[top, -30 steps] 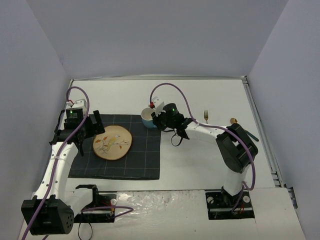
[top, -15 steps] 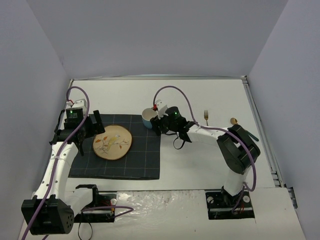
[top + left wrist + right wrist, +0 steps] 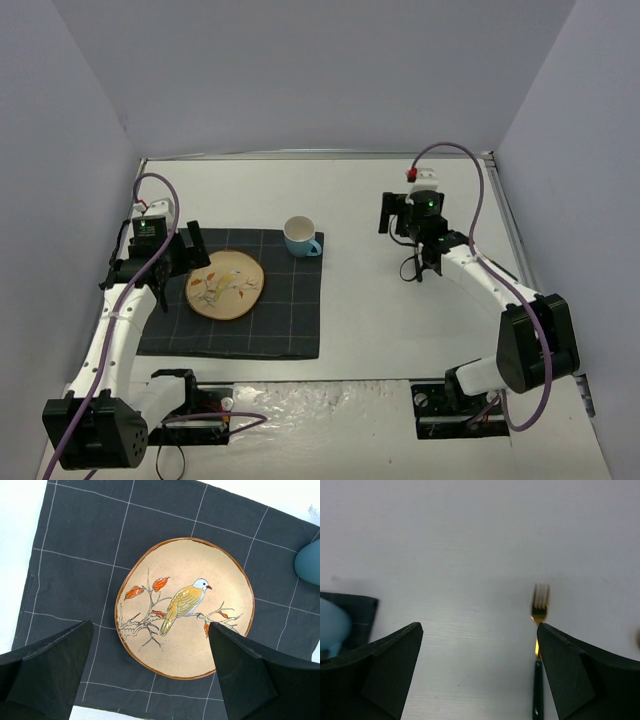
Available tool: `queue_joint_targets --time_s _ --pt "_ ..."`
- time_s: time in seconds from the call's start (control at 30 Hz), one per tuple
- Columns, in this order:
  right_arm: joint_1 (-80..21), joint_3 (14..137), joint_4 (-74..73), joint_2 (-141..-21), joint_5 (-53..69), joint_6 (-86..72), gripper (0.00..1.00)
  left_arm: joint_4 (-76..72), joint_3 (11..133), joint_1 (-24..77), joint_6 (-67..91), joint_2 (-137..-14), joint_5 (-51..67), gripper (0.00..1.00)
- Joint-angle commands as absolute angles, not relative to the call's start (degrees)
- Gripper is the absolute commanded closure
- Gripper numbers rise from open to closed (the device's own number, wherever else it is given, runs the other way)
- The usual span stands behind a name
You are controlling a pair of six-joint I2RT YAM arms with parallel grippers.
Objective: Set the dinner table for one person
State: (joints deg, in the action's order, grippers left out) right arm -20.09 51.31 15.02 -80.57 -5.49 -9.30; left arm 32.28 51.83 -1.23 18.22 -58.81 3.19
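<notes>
Dinner table (image 3: 470, 555) lies below the right claw (image 3: 477, 630), its jaws wide apart.

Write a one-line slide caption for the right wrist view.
Right tool open over the dinner table, gold-tined fork ahead to the right, blue cup at left edge.

A thin far strip of the surface (image 3: 340, 185) lies bare from side to side, hemmed only by the walls (image 3: 300, 80). On the left, a plate (image 3: 185, 607) sits on the placemat (image 3: 75, 545) straight beneath the wide-spread left end effector (image 3: 150, 624). A cup (image 3: 299, 236) stands on the placemat's far right corner, apart from the plate. White surface runs open from the cup to the wide-spread right end effector (image 3: 479, 625), with a fork (image 3: 538, 645) below its right-hand finger.
</notes>
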Motion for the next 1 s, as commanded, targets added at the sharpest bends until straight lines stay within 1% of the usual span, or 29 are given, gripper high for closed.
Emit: queue_joint_targets --time_s 0.0,0.17,0.23,0.47,0.67,0.97 --pt "-12.7 47.5 8.9 -81.2 -9.9 -17.7 0.07 30.6 53.3 -0.8 18.1 -57.8 2.9 0.03" --pt "-7.6 45.6 7.2 -83.9 -7.2 -20.1 0.1 30.9 53.4 -0.2 17.9 -57.9 1.9 0.03" --pt "-7.2 45.2 6.8 -84.6 -6.9 -20.1 0.12 31.0 53.4 1.3 17.8 -57.9 1.8 0.03" --pt "-6.4 46.1 6.1 -88.4 -5.1 -19.4 0.2 31.1 53.5 1.5 17.8 -58.0 1.7 0.03" --pt "-6.4 48.8 6.2 -92.4 -3.8 -17.5 0.24 31.1 53.4 1.5 17.8 -58.0 1.9 0.03" --pt "-6.8 56.3 5.4 -101.1 -3.8 -15.6 0.39 31.1 53.4 1.5 17.9 -58.1 1.7 0.03"
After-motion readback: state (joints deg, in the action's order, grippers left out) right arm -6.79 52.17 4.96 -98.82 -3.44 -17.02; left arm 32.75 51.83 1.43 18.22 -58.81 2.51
